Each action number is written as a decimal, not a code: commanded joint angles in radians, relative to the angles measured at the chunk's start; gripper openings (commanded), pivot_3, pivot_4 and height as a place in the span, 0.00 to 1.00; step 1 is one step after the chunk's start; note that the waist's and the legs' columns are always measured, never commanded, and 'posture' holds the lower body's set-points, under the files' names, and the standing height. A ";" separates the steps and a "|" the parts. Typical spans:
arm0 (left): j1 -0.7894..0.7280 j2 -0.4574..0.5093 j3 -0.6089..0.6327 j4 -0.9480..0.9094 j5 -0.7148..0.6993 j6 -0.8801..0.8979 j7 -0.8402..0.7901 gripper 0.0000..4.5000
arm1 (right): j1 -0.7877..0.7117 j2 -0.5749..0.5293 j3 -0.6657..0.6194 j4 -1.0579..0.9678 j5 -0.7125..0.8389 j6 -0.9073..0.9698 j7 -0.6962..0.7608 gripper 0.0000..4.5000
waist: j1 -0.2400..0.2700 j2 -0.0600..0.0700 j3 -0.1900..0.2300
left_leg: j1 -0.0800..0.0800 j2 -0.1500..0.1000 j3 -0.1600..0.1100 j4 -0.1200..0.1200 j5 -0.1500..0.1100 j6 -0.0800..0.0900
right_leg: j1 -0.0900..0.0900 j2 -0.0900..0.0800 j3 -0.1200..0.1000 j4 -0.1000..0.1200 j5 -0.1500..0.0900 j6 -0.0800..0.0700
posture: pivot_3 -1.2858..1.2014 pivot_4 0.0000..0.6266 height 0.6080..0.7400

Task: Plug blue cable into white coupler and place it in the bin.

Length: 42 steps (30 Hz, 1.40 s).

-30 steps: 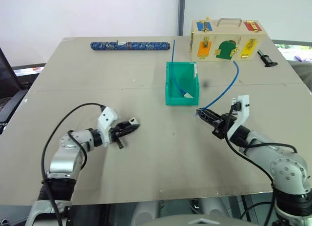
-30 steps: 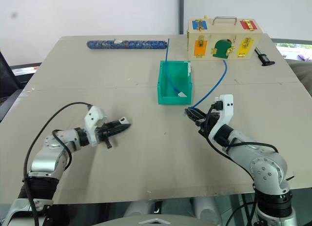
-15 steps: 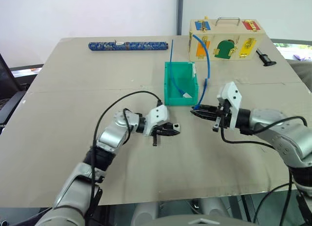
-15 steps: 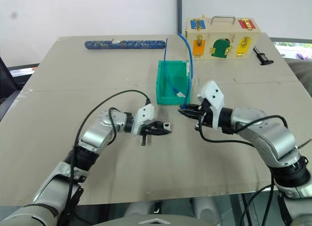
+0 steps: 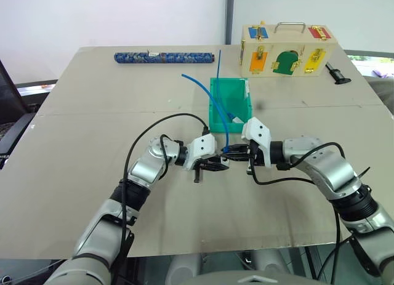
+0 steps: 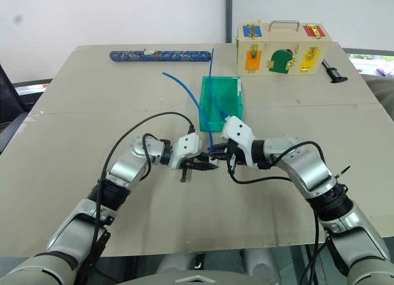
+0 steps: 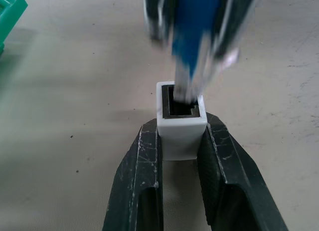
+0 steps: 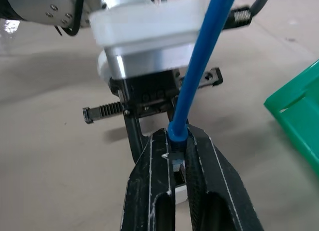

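Meeting tip to tip over the tan table [image 5: 92,174], just in front of the green bin [image 5: 229,104]: left gripper [image 5: 220,164] and right gripper [image 5: 229,151]

Left fingers [image 7: 137,181] pinching the white coupler [image 7: 181,126] between them, one pad pressing on each side wall, block sitting at the very fingertips with its dark socket facing outward, toward the opposite gripper

Right fingers [image 8: 149,188] pressing together on the blue cable [image 5: 212,103] just behind its clear plug [image 8: 176,163], plug lying in the narrow slot between the fingertips, blue boot sticking up out of the pinch

Plug tip reaching the mouth of the coupler socket in the left wrist view, blurred there, so depth of entry not readable; seated or only touching, cannot tell

Cable rising from the pinch, arching up and back over the front of the bin, free end pointing away to the robot's left, above the table

Bin standing upright near the table centre, holding a second, straighter blue cable [image 5: 218,69] that leans out over its back rim, with a small white piece on the cable's lower end

Lying along the far edge: dark-blue patterned roll [image 5: 163,58]; standing at the far right: wooden latch box [image 5: 286,50], with a small black object [image 5: 337,74] just beside it
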 commanded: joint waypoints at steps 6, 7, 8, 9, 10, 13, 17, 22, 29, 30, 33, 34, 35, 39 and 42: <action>0.027 0.008 0.007 -0.042 0.008 0.007 0.000 0.08 | 0.021 0.013 0.016 0.052 -0.089 -0.047 0.044 0.00 | -0.001 0.000 0.000 | 0.000 0.000 0.000 0.000 0.000 0.000 | 0.000 0.000 0.000 0.000 0.000 0.000 | 0.52 0.24 1.00; 0.028 0.008 0.007 -0.044 0.008 0.008 0.000 0.08 | 0.023 0.013 0.015 0.056 -0.094 -0.049 0.047 0.00 | -0.001 0.000 0.000 | 0.000 0.000 0.000 0.000 0.000 0.000 | 0.000 0.000 0.000 0.000 0.000 0.000 | 0.52 0.24 1.00; 0.027 0.007 0.008 -0.043 0.008 0.008 0.001 0.08 | 0.025 0.011 0.014 0.058 -0.099 -0.051 0.052 0.00 | -0.001 0.000 -0.001 | 0.001 0.000 0.000 0.000 0.000 0.000 | 0.000 0.000 0.000 0.000 0.000 0.000 | 0.52 0.24 1.00; 0.028 0.008 0.010 -0.042 0.007 0.007 0.002 0.08 | 0.025 0.007 0.014 0.058 -0.105 -0.052 0.058 0.00 | -0.001 0.000 -0.001 | 0.001 0.000 0.000 0.000 0.000 0.000 | 0.001 0.000 0.000 0.000 0.000 0.000 | 0.52 0.24 1.00; 0.028 0.008 0.012 -0.040 0.007 0.006 0.002 0.08 | 0.025 0.003 0.013 0.059 -0.109 -0.053 0.064 0.00 | -0.001 0.000 -0.001 | 0.001 0.000 0.000 0.000 0.000 0.000 | 0.001 0.000 0.000 0.000 0.000 0.000 | 0.52 0.24 1.00; 0.030 0.010 0.014 -0.036 0.008 0.001 0.001 0.08 | 0.020 0.000 0.010 0.062 -0.115 -0.047 0.079 0.00 | -0.001 0.000 -0.001 | 0.001 0.000 0.000 0.000 0.000 0.000 | 0.001 0.000 0.000 0.001 0.000 0.000 | 0.52 0.24 1.00; 0.029 0.011 0.017 -0.030 0.008 -0.002 0.002 0.08 | 0.018 -0.005 0.004 0.052 -0.103 -0.023 0.107 0.00 | -0.001 0.000 -0.001 | 0.001 0.000 0.000 0.000 0.000 0.000 | 0.001 0.000 0.000 0.001 0.000 0.000 | 0.52 0.24 1.00; 0.035 0.013 0.018 -0.031 0.009 -0.009 0.004 0.08 | 0.002 -0.010 0.050 0.072 -0.144 -0.014 0.135 0.00 | -0.001 0.000 -0.001 | 0.001 0.000 0.000 0.000 0.000 0.000 | 0.001 0.000 0.000 0.001 0.000 0.000 | 0.52 0.24 1.00; 0.047 0.010 0.011 -0.043 0.017 -0.029 0.008 0.08 | -0.040 0.043 0.116 0.184 -0.198 -0.039 0.171 0.00 | -0.007 -0.001 -0.003 | 0.003 0.000 0.000 0.000 0.000 0.000 | 0.002 0.000 0.000 0.001 0.000 0.000 | 0.52 0.24 1.00; 0.051 0.010 0.012 -0.049 0.017 -0.027 0.009 0.08 | -0.041 0.046 0.126 0.196 -0.207 -0.045 0.185 0.00 | -0.008 -0.001 -0.004 | 0.004 0.000 0.000 0.000 0.000 0.000 | 0.003 0.000 0.000 0.001 0.000 0.000 | 0.52 0.24 1.00; 0.057 0.011 0.015 -0.058 0.015 -0.024 0.011 0.08 | -0.037 0.048 0.138 0.218 -0.221 -0.058 0.222 0.00 | -0.008 -0.001 -0.006 | 0.006 0.001 0.000 0.000 0.000 0.000 | 0.004 0.001 0.001 0.003 0.000 0.000 | 0.52 0.24 1.00; 0.060 0.012 0.017 -0.062 0.013 -0.022 0.013 0.08 | -0.034 0.053 0.136 0.229 -0.224 -0.079 0.228 0.00 | -0.008 -0.001 -0.007 | 0.006 0.001 0.000 0.000 0.000 0.000 | 0.004 0.001 0.001 0.004 0.000 0.000 | 0.52 0.24 1.00; 0.062 0.012 0.018 -0.064 0.012 -0.021 0.014 0.08 | -0.034 0.064 0.129 0.245 -0.222 -0.088 0.231 0.00 | -0.009 -0.002 -0.008 | 0.007 0.001 0.000 0.000 0.000 0.000 | 0.004 0.001 0.001 0.004 0.000 0.000 | 0.52 0.24 1.00; 0.073 0.014 0.021 -0.077 0.010 -0.014 0.017 0.08 | -0.042 0.093 0.112 0.301 -0.233 -0.163 0.252 0.00 | -0.011 -0.003 -0.010 | 0.009 0.001 0.001 -0.001 0.000 0.000 | 0.004 0.002 0.002 0.006 0.000 0.000 | 0.52 0.24 1.00; 0.078 0.016 0.024 -0.086 0.008 -0.009 0.016 0.08 | -0.046 0.091 0.114 0.325 -0.236 -0.189 0.297 0.00 | -0.012 -0.003 -0.010 | 0.013 0.002 0.003 -0.002 0.000 0.000 | 0.005 0.002 0.004 0.007 -0.001 -0.001 | 0.52 0.24 1.00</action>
